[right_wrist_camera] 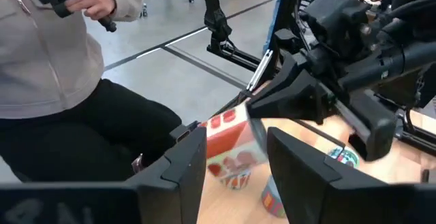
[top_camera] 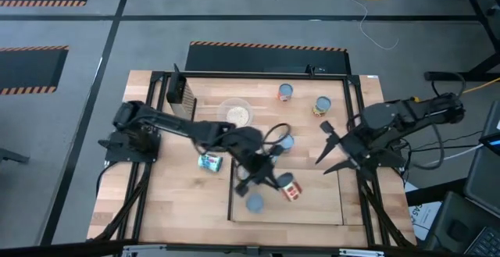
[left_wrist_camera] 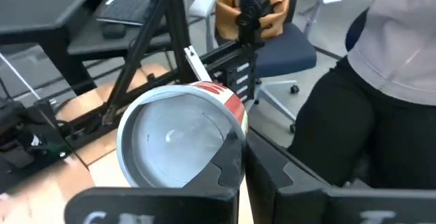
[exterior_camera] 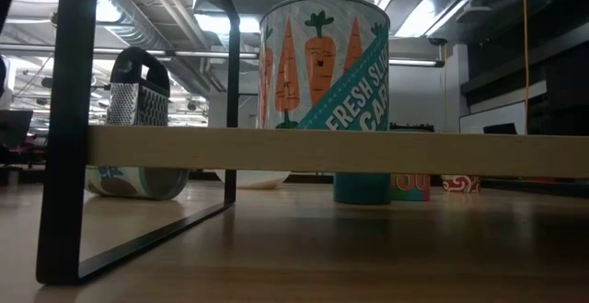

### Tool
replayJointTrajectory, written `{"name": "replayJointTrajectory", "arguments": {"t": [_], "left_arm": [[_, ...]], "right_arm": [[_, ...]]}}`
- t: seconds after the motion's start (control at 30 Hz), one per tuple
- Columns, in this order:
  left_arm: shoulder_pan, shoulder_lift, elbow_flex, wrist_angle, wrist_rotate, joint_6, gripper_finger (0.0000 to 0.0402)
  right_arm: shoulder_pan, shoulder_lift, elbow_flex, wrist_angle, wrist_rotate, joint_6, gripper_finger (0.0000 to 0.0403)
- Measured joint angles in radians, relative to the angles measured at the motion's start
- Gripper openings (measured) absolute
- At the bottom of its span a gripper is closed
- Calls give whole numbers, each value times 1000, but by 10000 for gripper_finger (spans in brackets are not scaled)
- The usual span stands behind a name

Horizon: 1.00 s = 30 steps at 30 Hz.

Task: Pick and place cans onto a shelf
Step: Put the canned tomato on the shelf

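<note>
My left gripper is over the light-wood shelf, fingers nearly together. A red-labelled can is tilted at its fingertips, pale top toward the wrist camera. A carrot-print can stands on the shelf's near part. Another can stands at the shelf's far edge. A teal can lies on its side on the table left of the shelf. Two cans stand at the far side. My right gripper is open and empty at the shelf's right. My left gripper holds the red can by the rim of its top, the can's wall pinched between the fingers. The can is tilted with its top toward the gripper.
A clear bowl and a metal grater stand at the far left of the table. A dark metal frame edges the table. A seated person is beyond the table.
</note>
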Motion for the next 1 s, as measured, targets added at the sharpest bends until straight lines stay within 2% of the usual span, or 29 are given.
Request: {"name": "replayJointTrajectory", "arguments": {"t": [0.23, 0.37, 0.53, 0.77, 1.0], "left_arm": [[41, 222, 316, -263, -3, -1, 2], [42, 317, 410, -377, -41, -1, 2], [38, 367, 419, -460, -125, -1, 2], [15, 373, 419, -612, -228, -2, 2], [-17, 374, 408, -642, -297, -1, 3]], "right_arm": [[0, -63, 0, -99, 0, 1, 158], [0, -73, 0, -165, 0, 1, 158], [0, -62, 0, -190, 0, 1, 158], [0, -36, 0, -186, 0, -3, 158], [0, -6, 0, -186, 0, -3, 158]]}}
